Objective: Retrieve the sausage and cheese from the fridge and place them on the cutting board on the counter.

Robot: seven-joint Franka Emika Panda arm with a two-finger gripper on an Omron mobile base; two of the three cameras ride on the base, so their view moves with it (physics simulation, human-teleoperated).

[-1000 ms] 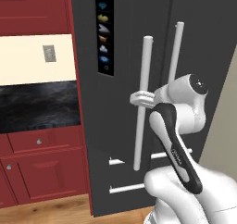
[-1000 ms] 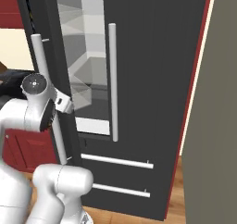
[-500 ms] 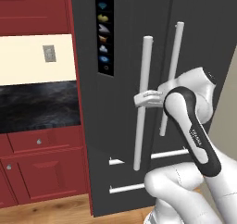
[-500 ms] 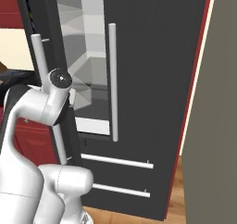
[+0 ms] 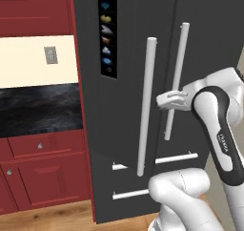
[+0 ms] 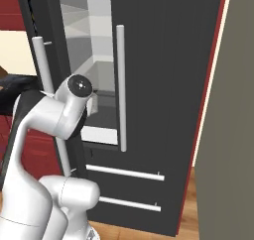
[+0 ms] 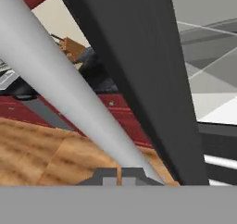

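Your tall dark grey fridge (image 6: 163, 85) stands ajar, its pale interior showing, though sausage and cheese can't be made out. The gripper (image 5: 172, 99) has its jaws closed, apparently empty, by the long silver bar handle (image 5: 145, 106); swing back and it could snag there.

Small lettering on arm (image 5: 223, 144), too blurred to read.

A kitchen: dark fridge (image 5: 128, 58), red cabinets (image 5: 38, 168) and a black marbled counter (image 5: 40, 108).
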